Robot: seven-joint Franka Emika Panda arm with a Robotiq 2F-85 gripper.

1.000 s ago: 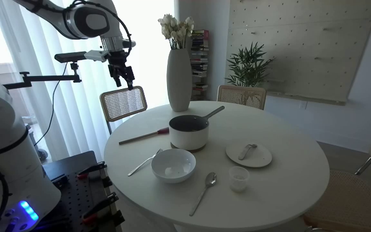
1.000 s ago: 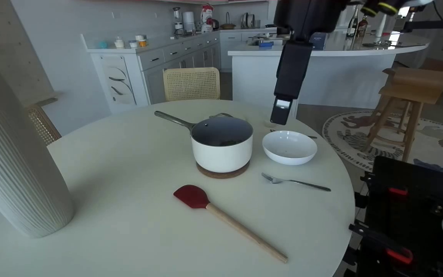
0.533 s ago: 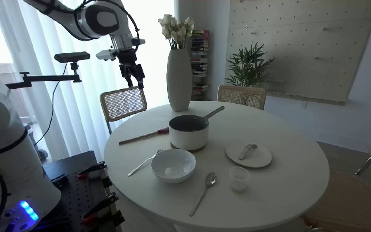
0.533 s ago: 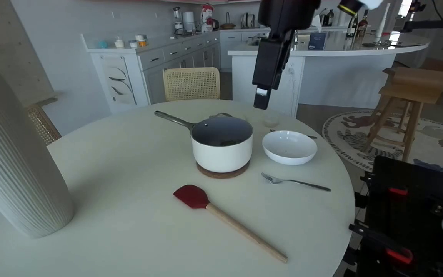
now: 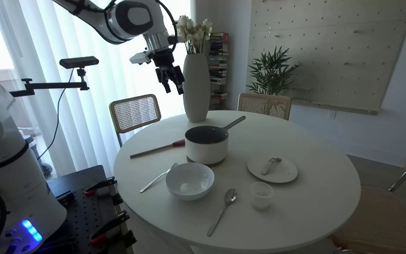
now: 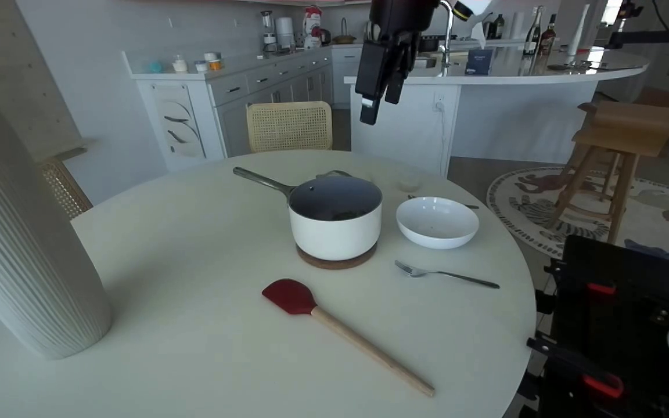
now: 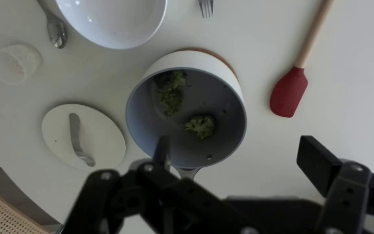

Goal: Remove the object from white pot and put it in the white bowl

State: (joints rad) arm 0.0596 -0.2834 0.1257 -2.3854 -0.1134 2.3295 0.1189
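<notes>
The white pot (image 5: 207, 154) stands on a round wooden mat; it also shows in an exterior view (image 6: 333, 239) and in the wrist view (image 7: 192, 61). Inside it, in the wrist view, lie a small green broccoli lump (image 7: 201, 126) and a larger green clump (image 7: 171, 95) near the wall. Both exterior views hide them. The white bowl (image 5: 189, 192), also in an exterior view (image 6: 436, 239) and the wrist view (image 7: 118, 32), sits close beside the pot. My gripper (image 5: 174, 91) is open and empty, high above the table, also in an exterior view (image 6: 380, 110); its fingers (image 7: 235, 143) are wide apart.
A tall white vase (image 5: 196, 88) with flowers stands behind the pot. A red spatula (image 6: 291, 296), a fork (image 6: 448, 274), a spoon (image 5: 224, 208), a clear cup (image 5: 261, 195) and the pot's white lid lie around. The pot's handle (image 6: 260, 179) sticks out.
My gripper has moved through the air, rightward in an exterior view to in front of the vase, and up and to the left in another exterior view. The pot, bowl and utensils have not moved.
</notes>
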